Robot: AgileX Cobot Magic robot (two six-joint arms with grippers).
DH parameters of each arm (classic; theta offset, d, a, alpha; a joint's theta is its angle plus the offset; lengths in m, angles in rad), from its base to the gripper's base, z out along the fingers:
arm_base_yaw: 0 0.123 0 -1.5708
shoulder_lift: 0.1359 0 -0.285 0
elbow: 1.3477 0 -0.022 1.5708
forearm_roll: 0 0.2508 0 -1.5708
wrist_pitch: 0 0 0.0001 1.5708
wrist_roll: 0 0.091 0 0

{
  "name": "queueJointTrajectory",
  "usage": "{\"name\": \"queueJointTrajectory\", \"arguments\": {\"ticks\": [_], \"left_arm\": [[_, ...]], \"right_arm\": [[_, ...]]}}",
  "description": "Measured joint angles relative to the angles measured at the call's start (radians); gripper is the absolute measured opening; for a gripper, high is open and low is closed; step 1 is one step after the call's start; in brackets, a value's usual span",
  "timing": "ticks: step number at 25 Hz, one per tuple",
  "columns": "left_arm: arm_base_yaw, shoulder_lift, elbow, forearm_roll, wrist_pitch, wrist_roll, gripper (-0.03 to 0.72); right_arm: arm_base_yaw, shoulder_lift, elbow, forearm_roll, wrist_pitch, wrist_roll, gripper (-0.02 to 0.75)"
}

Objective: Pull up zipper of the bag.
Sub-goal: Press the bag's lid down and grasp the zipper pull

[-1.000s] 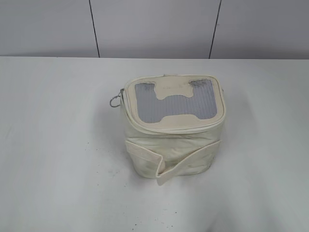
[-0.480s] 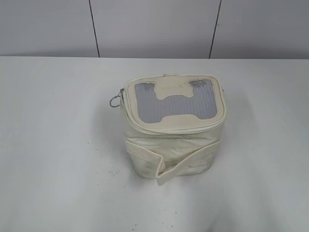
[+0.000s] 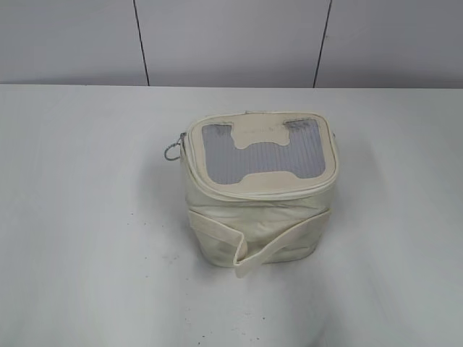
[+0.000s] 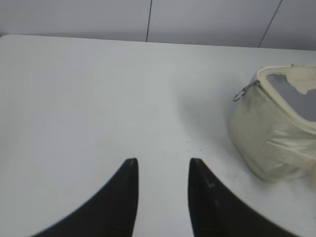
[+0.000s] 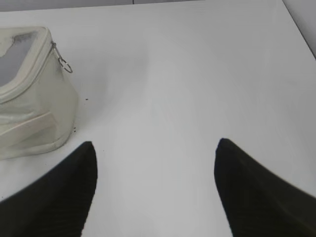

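2 black grippers are visible only through their own wrist cameras, and neither touches anything. Seen from the left wrist, the left gripper (image 4: 160, 165) hangs above bare table with its fingers parted by a narrow gap and nothing between them. Seen from the right wrist, the right gripper (image 5: 155, 148) has its fingers spread wide, also with nothing between them.

In the exterior view, the cream-white bag (image 3: 259, 217) stands upright near the middle of the white table (image 3: 79, 217), well apart from both grippers. Its lid carries a grey ribbed H-shaped panel (image 3: 262, 152), and a wide front strap (image 3: 278, 246) crosses the lower front, with one end curling loose near the bottom. The zipper (image 3: 260, 194) runs as a thin cream line around the lid edge. A small silver ring pull (image 3: 172, 152) sticks out from the bag's upper left corner in that view.

From the left wrist the bag (image 4: 274, 133) sits at the right edge, ring pull (image 4: 242, 93) facing the camera. From the right wrist the bag (image 5: 32, 108) fills the upper left corner, where another ring (image 5: 65, 65) hangs beside the lid.
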Motion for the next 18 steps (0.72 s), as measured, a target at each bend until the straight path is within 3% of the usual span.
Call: {"name": "queueJointTrajectory", "arguments": {"ticks": [6,11,14,18], "left_arm": [[-0.021,0.255,-0.024,-0.251,-0.110,0.170,0.298],[-0.022,0.499,-0.093,-0.415,-0.127,0.393,0.307],[-0.022,0.629,-0.145,-0.508,-0.130,0.537,0.353],[-0.022,0.783,-0.215,-0.587,-0.117,0.691,0.404]], "right_arm": [[0.109,0.196,-0.033,0.001,-0.161,-0.020,0.574],[0.212,0.425,-0.141,0.001,-0.176,-0.034,0.574],[0.231,0.570,-0.232,0.006,-0.185,-0.071,0.563],[0.256,0.762,-0.371,0.088,-0.159,-0.293,0.517]]}}
